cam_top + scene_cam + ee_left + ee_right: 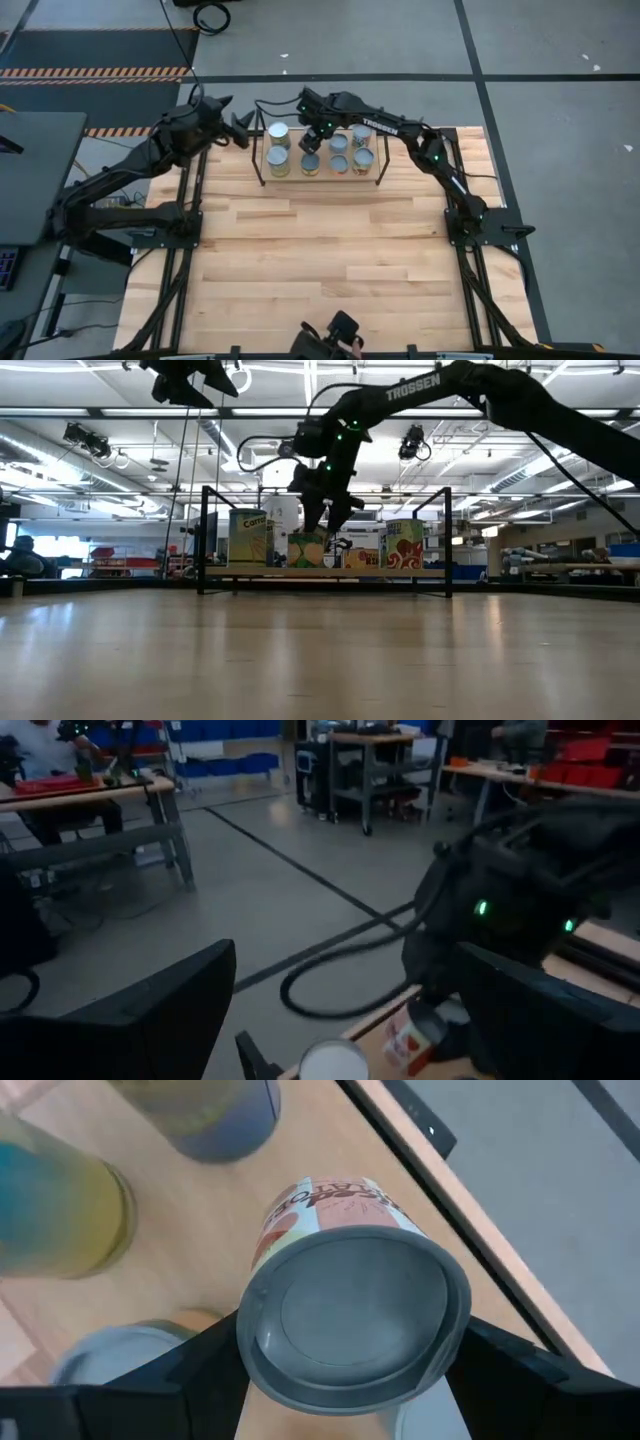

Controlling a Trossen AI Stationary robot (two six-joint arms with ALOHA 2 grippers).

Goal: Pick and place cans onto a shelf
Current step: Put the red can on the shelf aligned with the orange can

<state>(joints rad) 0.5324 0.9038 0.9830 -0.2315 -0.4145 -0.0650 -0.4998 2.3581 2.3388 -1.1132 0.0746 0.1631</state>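
The shelf [297, 148], a black wire frame with a light board, stands at the table's far middle and carries several cans [278, 162] standing upright on their bases. My right gripper [350, 1370] hangs over the shelf's middle [325, 525], slanting down and part open around a can [355, 1315] with a grey top and a red-and-white label. My left gripper [243, 130] is open with nothing between its fingers, raised well above the shelf's left end. In its wrist view I see a white-topped can [333, 1063] and a red-labelled one [410, 1040]. My right gripper has the can between its two fingers, one on each side of the can's wall just below the top rim [255, 1350]. The fingers come from above, slanting toward the table's near edge. The can stands roughly upright among the others; whether its base touches the board I cannot tell.
Other cans stand close around the one between my right gripper's fingers on the board [60, 1210]. The shelf's upright end posts [205, 540] rise at both ends. Black arm-mount rails [180, 215] run along both table sides. Bare wooden tabletop [330, 250] lies in front of the shelf.
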